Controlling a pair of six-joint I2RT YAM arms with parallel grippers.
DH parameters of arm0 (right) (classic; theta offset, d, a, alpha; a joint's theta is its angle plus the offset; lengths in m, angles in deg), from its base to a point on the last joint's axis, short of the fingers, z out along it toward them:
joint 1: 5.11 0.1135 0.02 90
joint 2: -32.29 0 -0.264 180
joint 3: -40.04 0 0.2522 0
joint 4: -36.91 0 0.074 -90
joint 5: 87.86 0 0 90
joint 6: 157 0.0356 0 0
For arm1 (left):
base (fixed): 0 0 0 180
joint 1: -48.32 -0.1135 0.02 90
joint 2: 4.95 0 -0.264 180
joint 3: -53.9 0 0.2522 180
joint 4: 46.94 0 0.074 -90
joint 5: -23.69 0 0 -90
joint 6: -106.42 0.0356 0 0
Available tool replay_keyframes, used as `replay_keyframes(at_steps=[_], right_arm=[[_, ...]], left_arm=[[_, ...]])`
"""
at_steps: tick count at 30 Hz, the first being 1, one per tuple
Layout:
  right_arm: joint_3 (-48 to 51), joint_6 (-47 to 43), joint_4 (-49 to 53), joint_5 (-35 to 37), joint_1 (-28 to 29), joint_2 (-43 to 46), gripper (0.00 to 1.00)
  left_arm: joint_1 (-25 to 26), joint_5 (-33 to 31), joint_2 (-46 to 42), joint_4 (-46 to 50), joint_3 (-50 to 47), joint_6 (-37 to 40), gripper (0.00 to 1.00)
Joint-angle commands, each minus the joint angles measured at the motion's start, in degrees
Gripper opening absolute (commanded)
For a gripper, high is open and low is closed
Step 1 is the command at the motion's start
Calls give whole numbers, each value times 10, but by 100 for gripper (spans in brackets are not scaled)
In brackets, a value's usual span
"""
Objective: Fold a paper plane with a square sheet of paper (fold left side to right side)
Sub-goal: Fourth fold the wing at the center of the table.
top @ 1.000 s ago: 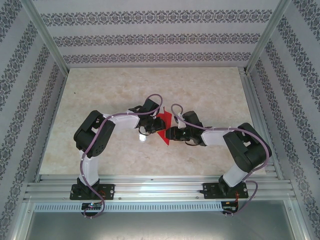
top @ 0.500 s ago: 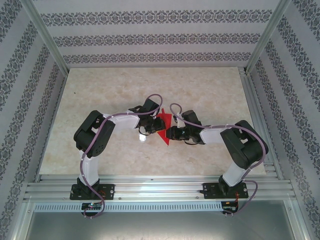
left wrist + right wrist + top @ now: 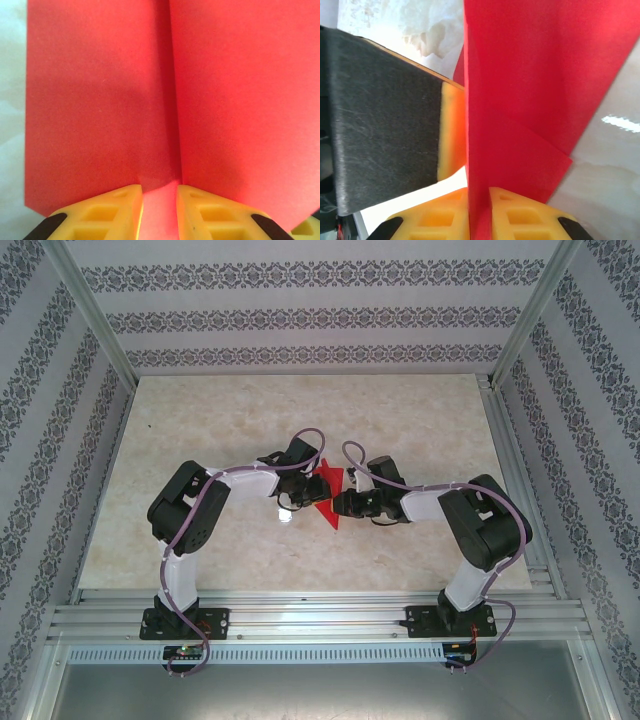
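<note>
Left gripper (image 3: 159,191) comes first as we read across: its yellow jaws stand narrow, and the red paper plane (image 3: 95,100) fills the slim gap between them, but it is not yet pinched there. From that gap a sharp crease runs toward 12 o'clock, parting two flat red panels. From above, we see the plane as a small red dart near the middle of the pale table (image 3: 200,420), a little toward 6 o'clock, with its tip pointing to 6 o'clock. It sits between the two tools, one at its 9 o'clock and the other at its 3 o'clock. Right gripper (image 3: 479,200) has its jaws still slightly open around an upright red fold, yellow beside the paper on both sides, while a black-faced finger (image 3: 385,125) of the other arm lies against that fold at 9 o'clock
</note>
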State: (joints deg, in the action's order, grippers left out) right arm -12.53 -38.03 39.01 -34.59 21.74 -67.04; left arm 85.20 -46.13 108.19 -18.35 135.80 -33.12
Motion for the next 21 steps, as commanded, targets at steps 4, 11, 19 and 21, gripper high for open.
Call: replay_keyframes(at_steps=[4,11,19,21], right_arm=[[-15,-24,-6,-15,-4,-14,16],[-21,-31,8,-10,-4,-19,16],[-25,-32,12,-13,-3,-20,16],[-27,-32,13,-14,-2,-22,16]], left_arm=[[1,-10,-10,-2,-39,-3,25],[-18,20,-69,-27,-65,0,32],[-37,24,-94,-12,-62,14,26],[-39,27,-77,-9,-48,17,19]])
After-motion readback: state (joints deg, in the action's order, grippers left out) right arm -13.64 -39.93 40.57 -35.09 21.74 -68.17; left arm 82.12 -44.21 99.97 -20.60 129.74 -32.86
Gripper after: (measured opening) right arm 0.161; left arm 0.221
